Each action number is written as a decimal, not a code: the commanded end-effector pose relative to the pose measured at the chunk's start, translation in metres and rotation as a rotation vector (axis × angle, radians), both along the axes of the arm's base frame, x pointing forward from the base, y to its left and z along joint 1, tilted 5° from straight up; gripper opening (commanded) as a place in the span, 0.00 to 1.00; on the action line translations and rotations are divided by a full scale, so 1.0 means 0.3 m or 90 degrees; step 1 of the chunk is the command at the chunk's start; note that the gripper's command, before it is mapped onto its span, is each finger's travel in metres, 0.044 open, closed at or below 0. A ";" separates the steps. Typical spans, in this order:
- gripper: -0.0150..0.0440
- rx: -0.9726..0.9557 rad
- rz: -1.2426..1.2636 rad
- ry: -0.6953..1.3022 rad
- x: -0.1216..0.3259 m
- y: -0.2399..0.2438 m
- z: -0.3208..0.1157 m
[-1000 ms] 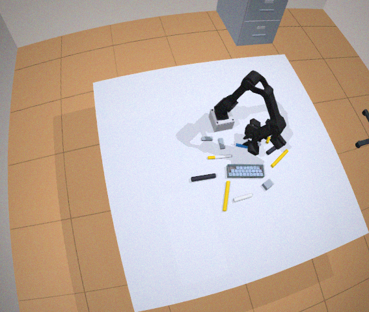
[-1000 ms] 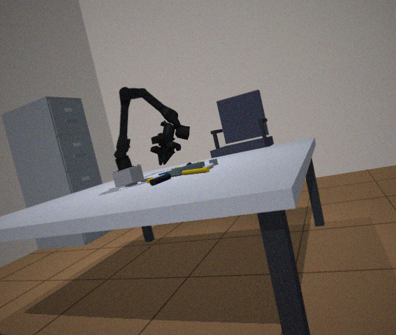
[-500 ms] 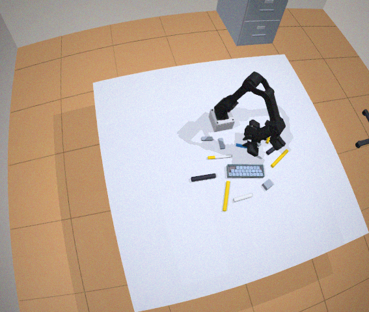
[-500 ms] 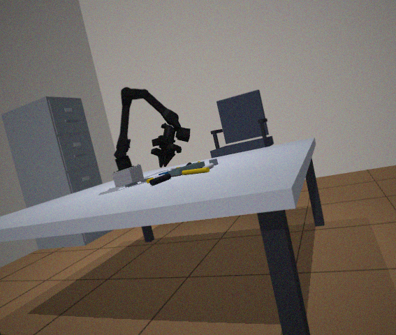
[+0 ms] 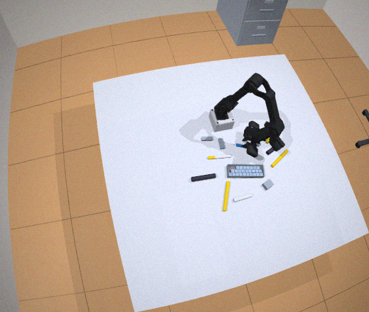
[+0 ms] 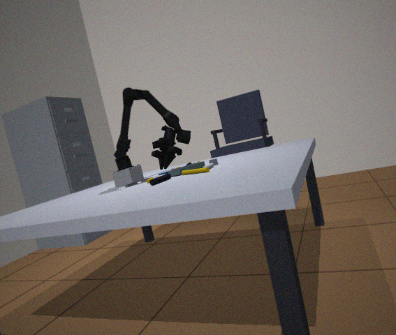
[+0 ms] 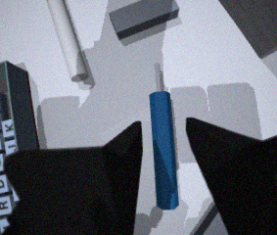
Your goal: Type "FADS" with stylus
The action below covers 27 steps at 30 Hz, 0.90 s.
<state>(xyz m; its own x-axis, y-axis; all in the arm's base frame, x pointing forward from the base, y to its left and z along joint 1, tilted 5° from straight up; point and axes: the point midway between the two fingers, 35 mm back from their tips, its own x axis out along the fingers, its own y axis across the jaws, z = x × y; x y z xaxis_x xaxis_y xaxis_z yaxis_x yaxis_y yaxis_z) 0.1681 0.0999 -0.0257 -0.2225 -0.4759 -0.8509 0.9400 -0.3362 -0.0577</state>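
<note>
The blue stylus [image 5: 238, 145] [image 7: 161, 122] with a thin grey tip lies on the white desk, its tip pointing up the wrist view. My gripper [image 5: 244, 142] [image 6: 163, 168] [image 7: 163, 125] is open above it. The black fingers stand on either side of the blue body in the wrist view, with a gap on each side, and hold nothing. The keyboard [image 5: 245, 170] [image 7: 21, 98] lies beside the stylus, at the left of the wrist view; the left finger hides part of its keys.
A yellow and white pen [image 5: 224, 156] [image 7: 69, 44] and a grey block [image 5: 221, 143] [image 7: 145, 17] lie beyond the stylus tip. A black cylinder [image 5: 203, 177], a yellow rod [image 5: 226, 196], a white stick [image 5: 242, 197], a grey cube [image 5: 267, 184] and another yellow rod [image 5: 279, 158] surround the keyboard.
</note>
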 end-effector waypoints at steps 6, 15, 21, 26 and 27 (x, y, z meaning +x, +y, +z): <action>0.51 -0.003 -0.002 0.003 -0.007 -0.004 -0.026; 0.51 -0.003 -0.002 0.003 -0.009 -0.004 -0.048; 0.51 -0.003 -0.002 0.003 -0.010 -0.004 -0.063; 0.51 -0.003 -0.002 0.003 -0.011 -0.004 -0.076; 0.51 -0.003 -0.002 0.003 -0.011 -0.004 -0.078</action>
